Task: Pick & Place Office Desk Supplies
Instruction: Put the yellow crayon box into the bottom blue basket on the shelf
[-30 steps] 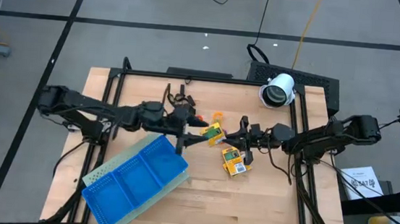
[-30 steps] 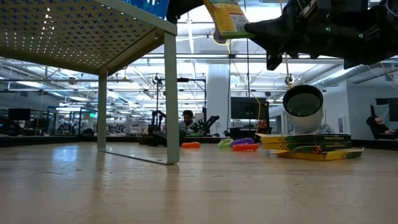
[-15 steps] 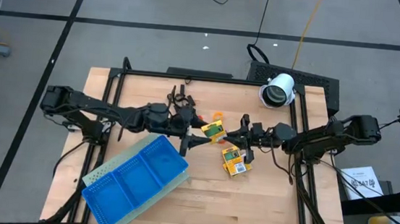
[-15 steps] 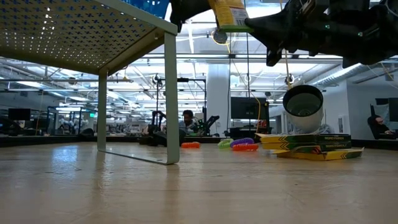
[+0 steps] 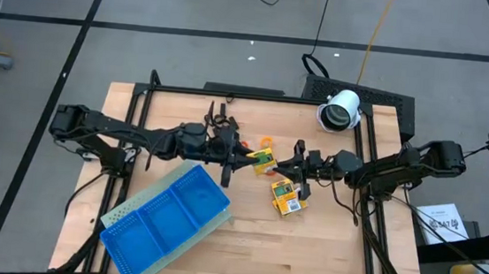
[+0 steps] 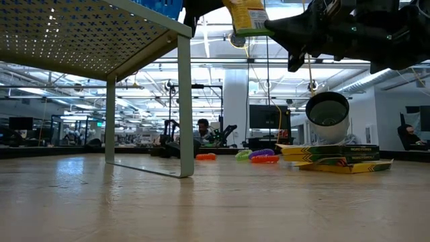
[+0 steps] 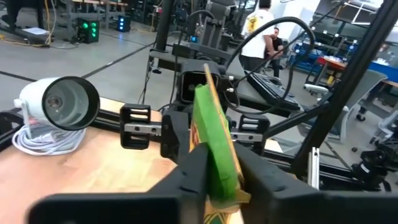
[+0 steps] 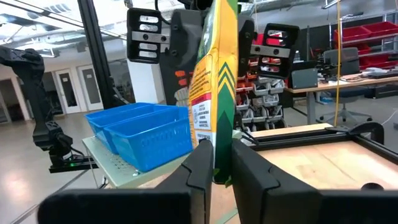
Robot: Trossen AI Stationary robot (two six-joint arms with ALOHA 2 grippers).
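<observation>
Yellow printed pack [image 5: 263,162]: held upright in the air over the middle of the tabletop [image 5: 323,250], between both arms. Left hand [image 7: 217,171]: fingers closed on one edge of the pack. Right hand [image 8: 216,163]: fingers clamped on the opposite edge. Second yellow pack [image 5: 284,196]: flat on the tabletop, just near of the right hand. Coloured rings [image 6: 259,156]: on the tabletop, far side. Blue tray [image 5: 166,219]: near left. White cylindrical device [image 5: 341,110]: far right corner.
</observation>
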